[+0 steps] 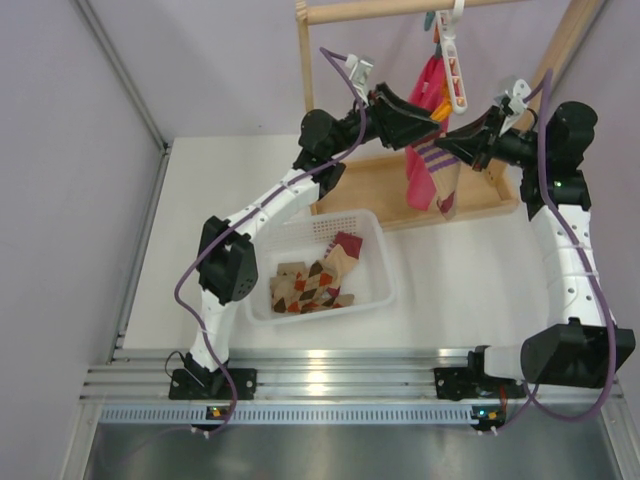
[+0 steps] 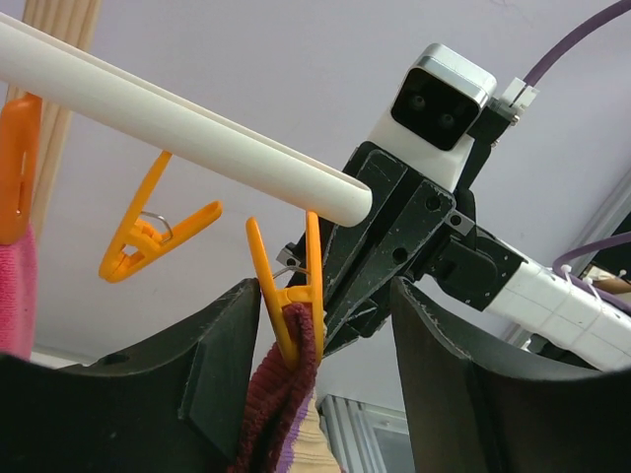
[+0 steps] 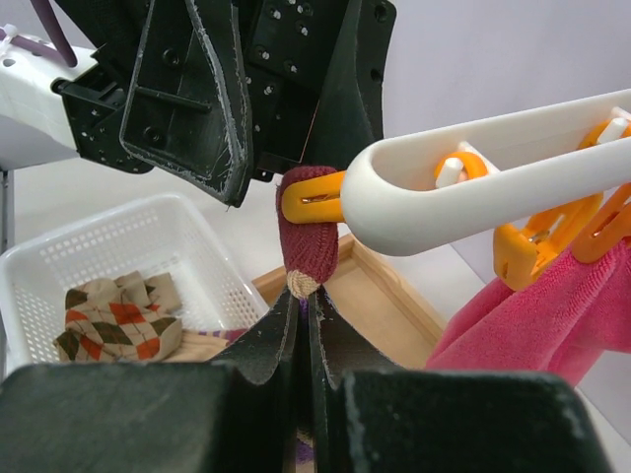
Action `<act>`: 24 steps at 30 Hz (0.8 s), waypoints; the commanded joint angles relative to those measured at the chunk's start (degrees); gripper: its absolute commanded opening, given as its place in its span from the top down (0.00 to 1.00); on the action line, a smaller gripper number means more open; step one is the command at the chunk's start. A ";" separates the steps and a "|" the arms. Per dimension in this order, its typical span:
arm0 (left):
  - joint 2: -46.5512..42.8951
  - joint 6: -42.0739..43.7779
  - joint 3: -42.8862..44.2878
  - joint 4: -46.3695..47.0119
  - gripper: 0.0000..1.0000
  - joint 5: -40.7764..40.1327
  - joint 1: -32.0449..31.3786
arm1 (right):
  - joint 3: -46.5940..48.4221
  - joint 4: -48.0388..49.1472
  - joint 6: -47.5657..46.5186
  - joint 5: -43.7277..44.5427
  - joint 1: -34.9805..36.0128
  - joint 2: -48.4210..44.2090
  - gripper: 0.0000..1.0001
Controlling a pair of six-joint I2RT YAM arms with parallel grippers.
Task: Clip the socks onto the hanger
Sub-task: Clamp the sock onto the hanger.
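- The left fingers (image 2: 222,379) are spread wide, one on each side of an orange clip (image 2: 288,296). The clip is not squeezed by them and appears closed by its own spring.
- The maroon cuff of a striped sock (image 2: 286,404) is bitten by that clip, directly between the left fingers.
- The right fingers (image 3: 258,347) are pressed together on the beige part of the same sock, just below the clip.
- Just above both sets of fingers is the rounded end of the white hanger (image 3: 394,202), with the clip hanging from it.
- Farther along the bar from the left fingers, an empty clip (image 2: 148,236) is seen, and beyond it a pink cloth (image 2: 15,296) already hung.
- Well below the fingers, a white basket (image 1: 385,265) rests on the tabletop (image 1: 450,290) with several argyle socks (image 1: 315,280) inside.
- By this view, one sock appears clipped but is not yet let go by the right fingers. The socks in the basket are left to be hung.
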 commanded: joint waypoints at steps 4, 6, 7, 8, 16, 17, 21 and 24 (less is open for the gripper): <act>-1.15 0.50 1.72 0.83 0.51 0.28 0.40 | 0.80 2.46 -0.58 -0.11 -0.67 -0.47 1.00; -1.06 1.55 1.72 -0.22 0.60 -0.25 0.40 | -0.52 2.46 -0.67 0.24 -0.67 -1.08 1.00; -0.89 1.64 1.72 -0.49 0.68 -0.51 0.57 | -1.05 2.46 -0.67 0.41 -0.67 -1.87 1.00; -0.71 1.55 1.89 -0.58 0.70 -0.60 0.58 | -1.84 2.46 -0.76 0.50 -0.76 -2.22 1.00; -1.76 1.55 0.49 0.04 1.00 0.80 1.28 | -3.51 1.84 0.81 2.08 -2.07 -3.99 0.54; -2.02 1.55 0.40 -0.05 1.00 1.06 1.45 | -3.78 2.45 1.61 2.00 -2.69 -3.99 0.52; -2.46 1.38 -0.04 -0.31 1.00 1.94 2.25 | -5.53 10.60 8.20 -0.29 -5.94 -3.72 0.50; -2.73 0.85 -0.39 -0.23 1.00 2.82 2.86 | -5.71 15.18 9.09 0.33 -6.74 -2.76 0.50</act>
